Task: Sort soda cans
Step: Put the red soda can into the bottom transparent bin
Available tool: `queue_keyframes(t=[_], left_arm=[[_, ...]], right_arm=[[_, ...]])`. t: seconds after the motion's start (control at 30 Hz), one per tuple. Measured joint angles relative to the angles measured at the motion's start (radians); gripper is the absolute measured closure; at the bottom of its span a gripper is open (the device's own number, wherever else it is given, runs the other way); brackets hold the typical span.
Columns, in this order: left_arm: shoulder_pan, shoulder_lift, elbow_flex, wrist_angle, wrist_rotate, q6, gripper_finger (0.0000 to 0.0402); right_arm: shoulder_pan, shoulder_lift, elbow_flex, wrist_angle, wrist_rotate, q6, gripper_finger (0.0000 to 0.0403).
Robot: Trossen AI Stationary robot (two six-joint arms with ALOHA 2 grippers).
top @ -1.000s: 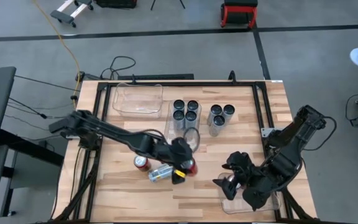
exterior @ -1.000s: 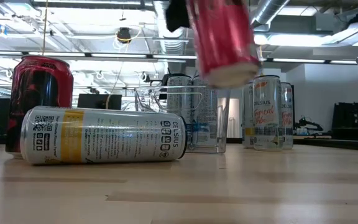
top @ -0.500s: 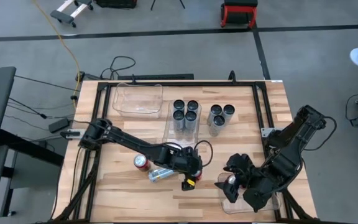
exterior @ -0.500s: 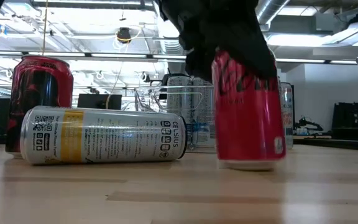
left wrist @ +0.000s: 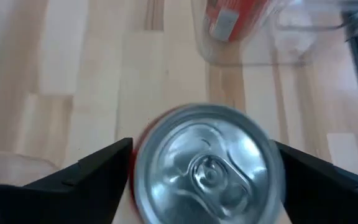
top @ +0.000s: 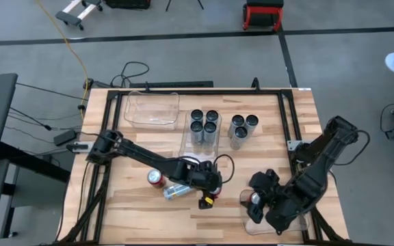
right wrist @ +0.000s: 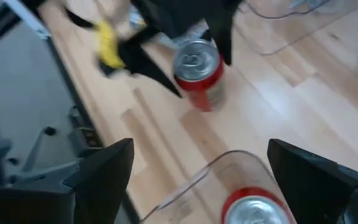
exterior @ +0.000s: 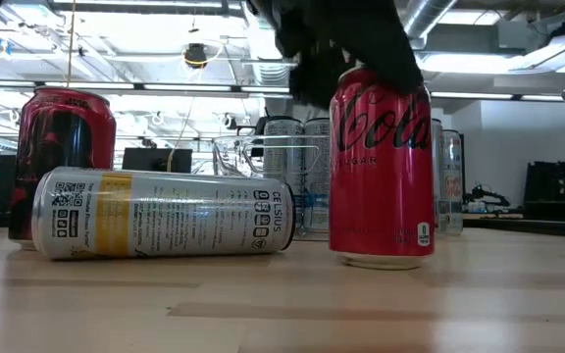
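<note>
A red can point(exterior: 381, 167) stands upright on its base on the table, near the middle. My left gripper point(left wrist: 201, 144) is right above it, open, one finger on each side of the can's silver top point(left wrist: 207, 165). My right gripper point(right wrist: 201, 146) is open and hovers over the near-right clear bin point(right wrist: 210, 168), where another red can point(right wrist: 257, 208) stands. A third red can point(top: 156, 178) stands to the left, and a silver can point(exterior: 165, 214) lies on its side beside it. My left gripper comes from above, pointing down, and straddles the red can's top rim point(left wrist: 166, 124). I cannot tell whether the fingers touch the can's wall. The can stands upright with its base on the table.
Several dark cans point(top: 204, 123) stand in a clear bin at the middle far side, and silver cans point(top: 241, 128) are grouped to their right. Another clear bin point(top: 152, 109) sits at the far left. The wood between the two grippers is bare.
My left gripper has carried the red can, tilted and off the table, down and toward the right and near edges. The can has come onto the table, still leaning half a second ago, and now stands upright. The gripper now covers less of the can's upper wall.
</note>
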Motion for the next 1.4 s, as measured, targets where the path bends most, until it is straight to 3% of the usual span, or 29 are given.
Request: queue_keyframes(t=[0.2,0.43,0.73,0.93,1.4], left_arm=[[0.006,-0.061,0.001,-0.05,-0.001,0.037,0.0006],[-0.002,-0.187,0.0,-0.198,0.0,0.039,0.0009],[-0.016,-0.307,0.0,-0.441,-0.028,0.01,0.0008],[-0.016,-0.304,-0.011,-0.561,-0.072,-0.05,0.0007],[-0.072,-0.302,-0.088,-0.594,-0.074,-0.174,0.0007]], right_arm=[[-0.06,0.015,-0.013,0.013,-0.004,-0.051,0.0012],[-0.129,0.042,-0.011,0.05,-0.012,-0.379,0.0004],[-0.263,0.152,-0.011,0.221,-0.185,-0.705,0.0003],[-0.322,0.221,-0.011,0.278,-0.256,-0.776,0.0003],[-0.391,0.301,-0.011,0.322,-0.321,-0.796,0.0003]])
